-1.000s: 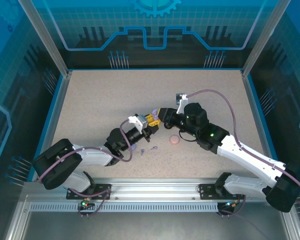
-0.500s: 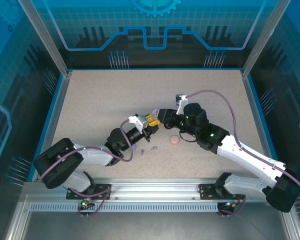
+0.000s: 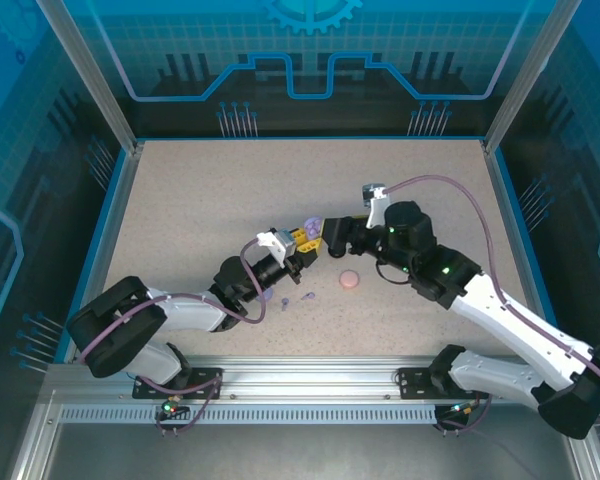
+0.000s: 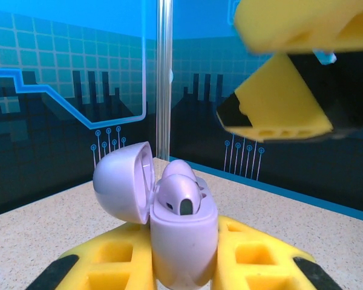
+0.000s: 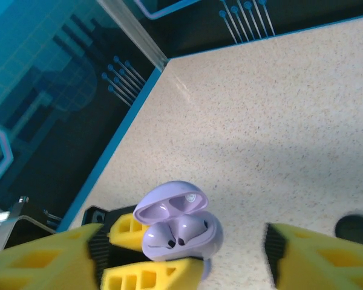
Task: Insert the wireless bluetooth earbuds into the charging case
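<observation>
Earbuds [image 4: 180, 193], two lavender ones, sit stems down and heads up in the upright charging case [image 4: 181, 241], its lid swung open, above mid-table. The left gripper [image 3: 302, 240] clamps the case. The right gripper [image 3: 330, 232], just right of it, has its fingers spread apart.

Lavender charging case [image 5: 196, 241], lid open, two lavender earbuds [image 5: 180, 231] seated inside, clamped between left arm's yellow fingers [image 5: 146, 277]. Right arm's yellow fingers [image 5: 317, 257] spread wide above speckled worktop [image 5: 278, 121].
</observation>
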Robot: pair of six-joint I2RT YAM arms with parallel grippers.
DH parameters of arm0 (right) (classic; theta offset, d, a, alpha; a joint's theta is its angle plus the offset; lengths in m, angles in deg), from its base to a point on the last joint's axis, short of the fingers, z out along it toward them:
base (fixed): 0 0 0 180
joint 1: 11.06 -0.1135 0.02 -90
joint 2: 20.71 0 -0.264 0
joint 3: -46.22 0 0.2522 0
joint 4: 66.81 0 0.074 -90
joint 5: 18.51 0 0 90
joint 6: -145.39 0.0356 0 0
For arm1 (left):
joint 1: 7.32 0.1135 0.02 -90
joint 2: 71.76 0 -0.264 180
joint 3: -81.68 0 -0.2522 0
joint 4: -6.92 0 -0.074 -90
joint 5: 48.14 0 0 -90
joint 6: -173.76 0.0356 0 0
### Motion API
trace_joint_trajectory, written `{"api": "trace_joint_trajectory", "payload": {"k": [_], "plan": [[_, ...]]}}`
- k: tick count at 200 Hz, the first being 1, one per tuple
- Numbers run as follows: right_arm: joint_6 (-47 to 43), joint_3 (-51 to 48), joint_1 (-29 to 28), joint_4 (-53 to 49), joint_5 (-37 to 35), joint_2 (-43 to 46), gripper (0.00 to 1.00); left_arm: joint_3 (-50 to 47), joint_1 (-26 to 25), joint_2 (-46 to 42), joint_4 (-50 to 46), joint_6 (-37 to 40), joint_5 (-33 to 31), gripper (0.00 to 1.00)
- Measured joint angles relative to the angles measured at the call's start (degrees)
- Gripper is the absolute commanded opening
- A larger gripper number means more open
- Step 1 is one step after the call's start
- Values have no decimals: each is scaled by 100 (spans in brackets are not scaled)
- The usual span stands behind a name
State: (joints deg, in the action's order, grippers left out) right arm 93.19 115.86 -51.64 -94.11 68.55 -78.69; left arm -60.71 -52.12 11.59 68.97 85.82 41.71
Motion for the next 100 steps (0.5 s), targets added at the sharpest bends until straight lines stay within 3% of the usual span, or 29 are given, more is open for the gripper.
{"api": "trace_joint_trajectory", "payload": {"k": [34, 100], "plan": [[-649, 195, 673, -345, 1128, 33, 96, -2, 0, -297, -190, -20, 262, 0], [-1119, 682, 852, -533, 3073, -743, 93, -2, -2, -623, -575, -61, 817, 0]]}}
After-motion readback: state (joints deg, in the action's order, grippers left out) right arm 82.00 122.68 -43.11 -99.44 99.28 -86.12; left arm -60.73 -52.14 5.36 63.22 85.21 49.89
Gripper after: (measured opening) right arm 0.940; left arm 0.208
